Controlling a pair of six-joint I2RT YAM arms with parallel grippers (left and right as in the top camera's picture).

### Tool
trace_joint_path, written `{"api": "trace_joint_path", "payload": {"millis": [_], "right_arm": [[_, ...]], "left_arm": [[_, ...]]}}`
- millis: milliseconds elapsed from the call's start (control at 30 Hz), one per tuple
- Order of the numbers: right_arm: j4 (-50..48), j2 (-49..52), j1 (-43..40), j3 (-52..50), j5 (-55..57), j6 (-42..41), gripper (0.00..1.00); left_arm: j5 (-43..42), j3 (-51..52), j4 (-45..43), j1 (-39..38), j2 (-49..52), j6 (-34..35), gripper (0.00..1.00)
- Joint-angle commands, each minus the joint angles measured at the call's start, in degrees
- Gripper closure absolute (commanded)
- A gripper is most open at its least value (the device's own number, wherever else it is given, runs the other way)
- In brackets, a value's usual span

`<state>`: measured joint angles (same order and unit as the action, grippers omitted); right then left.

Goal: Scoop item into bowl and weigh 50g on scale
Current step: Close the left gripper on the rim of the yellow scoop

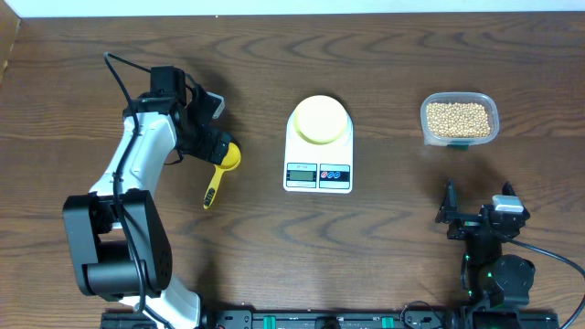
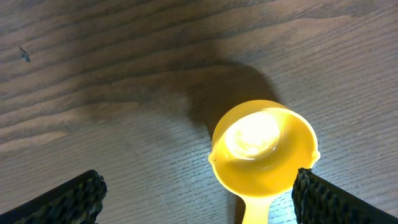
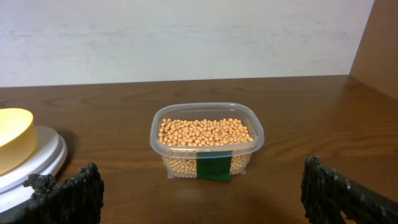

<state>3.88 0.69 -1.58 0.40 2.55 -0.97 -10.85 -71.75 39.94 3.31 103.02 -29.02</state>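
Currently the left tool (image 2: 199, 202) hangs released over the yellow scoop (image 2: 264, 146); the right tool (image 3: 202, 199), also released, faces the beans (image 3: 205, 132) in their tub (image 3: 207, 107); the bowl (image 1: 320, 119) sits on the scale (image 1: 318, 175).

beans (image 1: 458, 117): many small round tan beans. They fill a clear tub (image 1: 430, 123) with rounded corners most of the way up and lie in an even layer. The tub stands at the far right of the counter (image 1: 110, 37), well apart from the scale.
bowl (image 1: 320, 120): small, round, pale yellow-green, upright. It looks empty from above. It stands on the far part of the scale and is narrower than the scale.
scale (image 1: 318, 172): white, flat, rectangular, in the middle of the counter. A small grey display and two round buttons are on its near edge. The digits are too small to read.
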Motion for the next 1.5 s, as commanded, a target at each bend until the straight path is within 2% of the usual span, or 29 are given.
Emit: {"api": "trace_joint_path", "payload": {"millis": [0,1467], "right_arm": [[0.2,-0.3,-0.2,-0.1,-0.1,0.6,0.01],[0.2,-0.3,-0.2,-0.1,-0.1,0.6,0.01]], "left_arm": [[-0.7,1.2,-0.2,0.1,1.1,-1.0,0.02],[-0.7,1.3,-2.0,0.1,4.7,-1.0,0.02]]}}
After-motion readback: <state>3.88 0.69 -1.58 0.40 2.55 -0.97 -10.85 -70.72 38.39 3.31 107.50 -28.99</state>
